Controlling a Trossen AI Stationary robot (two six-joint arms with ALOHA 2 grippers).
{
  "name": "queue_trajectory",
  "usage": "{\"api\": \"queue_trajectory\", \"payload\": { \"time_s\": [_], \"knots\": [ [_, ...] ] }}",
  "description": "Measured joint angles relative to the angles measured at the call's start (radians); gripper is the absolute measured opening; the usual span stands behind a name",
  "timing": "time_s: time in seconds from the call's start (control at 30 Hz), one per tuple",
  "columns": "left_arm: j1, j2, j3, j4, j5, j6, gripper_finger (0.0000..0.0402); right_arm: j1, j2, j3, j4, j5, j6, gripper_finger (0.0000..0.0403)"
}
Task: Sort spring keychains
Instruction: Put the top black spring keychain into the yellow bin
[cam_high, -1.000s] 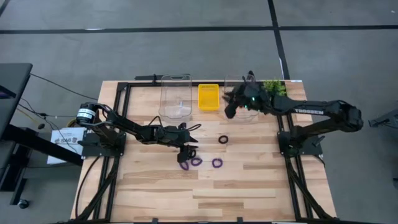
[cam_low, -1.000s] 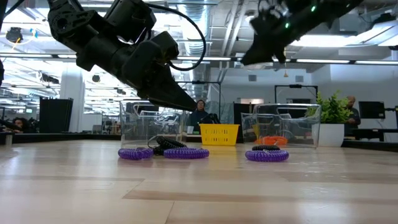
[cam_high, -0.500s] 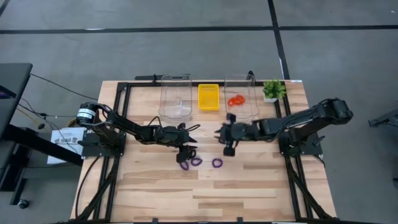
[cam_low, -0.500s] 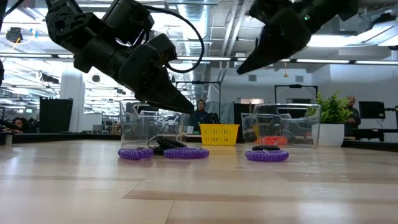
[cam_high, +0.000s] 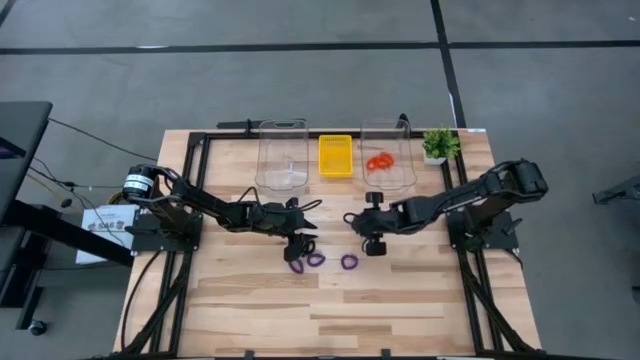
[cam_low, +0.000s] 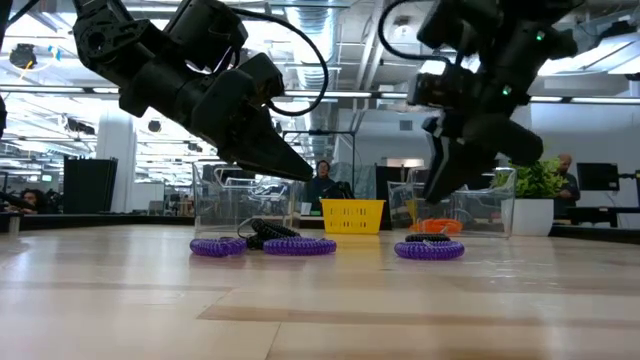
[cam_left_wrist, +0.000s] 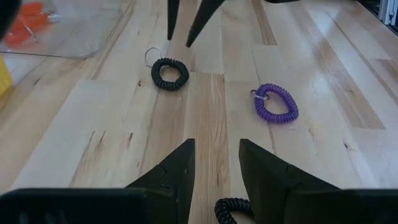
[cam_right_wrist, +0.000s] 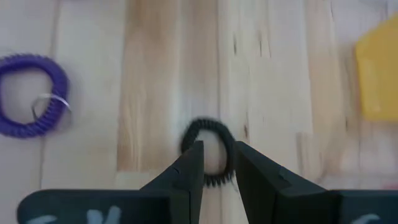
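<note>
Three purple spring keychains lie in a row on the table, near of centre. Orange-red ones lie in the right clear bin. My right gripper hovers open over a black keychain at the table's centre, with one finger over the middle of its ring, the other at its edge and the tips above the wood. My left gripper is open, raised over a second black keychain beside the purple row. It also sees the centre black keychain and a purple one.
A second clear bin and a yellow tray stand with the right bin along the far edge. A small potted plant is at the far right corner. Bare wood stretches across the near half of the table. People sit in the room beyond.
My right gripper left the right clear bin, swung toward the table's centre and came down over the black keychain there, its fingers turning to point downward. Orange-red keychains now show in that bin. My left arm kept still.
</note>
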Motion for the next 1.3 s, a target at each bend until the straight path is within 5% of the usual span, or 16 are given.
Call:
{"api": "queue_trajectory", "payload": {
  "time_s": [0.27, 0.57, 0.83, 1.3],
  "knots": [
    [0.0, 0.0, 0.0, 0.006, 0.0, 0.0, 0.0122, -0.019, 0.0, 0.001, -0.049, 0.001, 0.072, 0.0078],
    [0.0, 0.0, 0.0, 0.006, 0.0, 0.0, 0.0122, -0.024, 0.101, 0.001, -0.058, 0.003, -0.131, 0.0078],
    [0.0, 0.0, 0.0, 0.007, 0.0, 0.0, 0.0122, -0.024, 0.129, 0.002, -0.059, 0.154, -0.166, 0.0078],
    [0.0, 0.0, 0.0, 0.007, 0.0, 0.0, 0.0122, -0.028, 0.122, 0.001, -0.06, 0.182, -0.168, 0.0078]
  ]
}}
